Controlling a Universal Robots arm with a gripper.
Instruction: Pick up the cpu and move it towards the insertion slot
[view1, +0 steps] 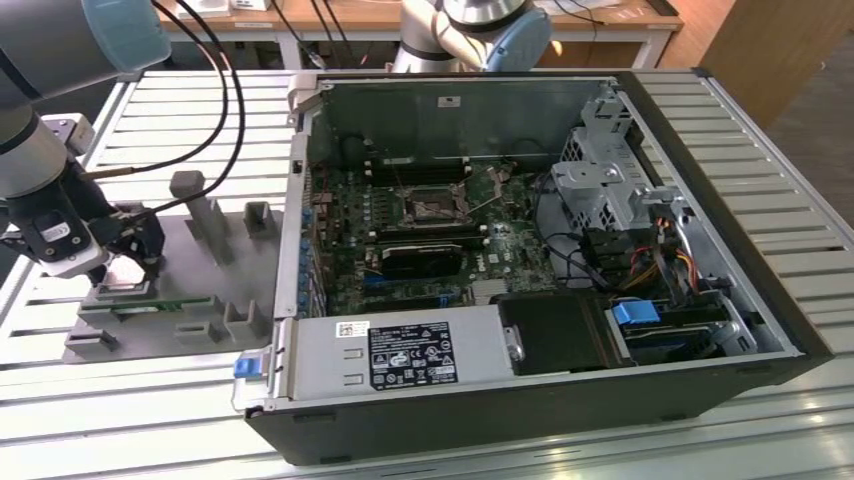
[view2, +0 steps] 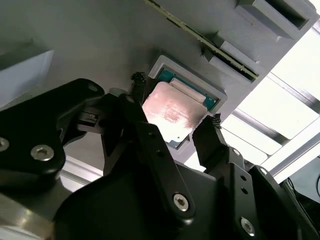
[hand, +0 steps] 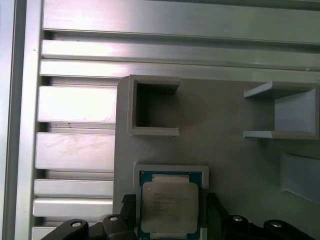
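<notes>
The cpu (hand: 170, 202), a small square chip with a shiny silver top, rests in its pale-rimmed pocket in the grey tray (view1: 200, 300) at the exterior view's left. My gripper (view1: 123, 272) stands low over that pocket. In both wrist views a black finger stands at each side of the cpu (view2: 172, 114), but the gripper (view2: 175, 101) is still open around it. The chip lies seated within the pocket's rim. The insertion slot (view1: 434, 208), a dark square socket with a silvery frame, lies on the motherboard inside the open computer case, well toward the exterior view's right of the gripper.
Grey upright posts (view1: 200, 210) and open boxes (hand: 152, 105) rise from the tray around the pocket. A thin green memory stick (view1: 154, 305) lies beside it. The case's metal wall (view1: 296, 200) stands between tray and motherboard. A slatted aluminium table (view1: 747, 130) carries everything.
</notes>
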